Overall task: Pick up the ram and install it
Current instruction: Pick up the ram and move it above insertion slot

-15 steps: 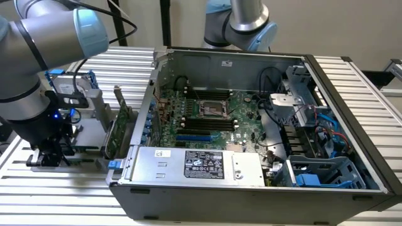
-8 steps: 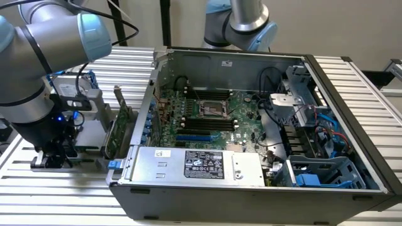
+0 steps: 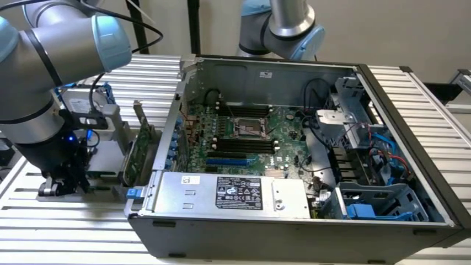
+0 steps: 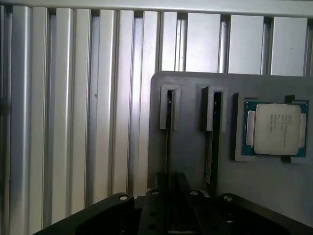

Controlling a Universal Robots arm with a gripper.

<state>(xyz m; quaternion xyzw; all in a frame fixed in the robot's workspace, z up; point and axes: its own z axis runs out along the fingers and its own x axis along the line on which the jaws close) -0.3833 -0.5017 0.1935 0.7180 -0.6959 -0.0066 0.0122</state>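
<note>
Thin ram, on edge, slotted in grey holder

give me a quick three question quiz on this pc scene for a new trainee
1. True or false: the computer case lies open with its motherboard showing.
2. In the wrist view, what sits in the grey holder's pocket beside its two slots? A) a processor B) a fan C) a battery
3. Fill in: the pincer hangs on the exterior view's ___ of the case.
Key: 1 true; 2 A; 3 left.
</note>
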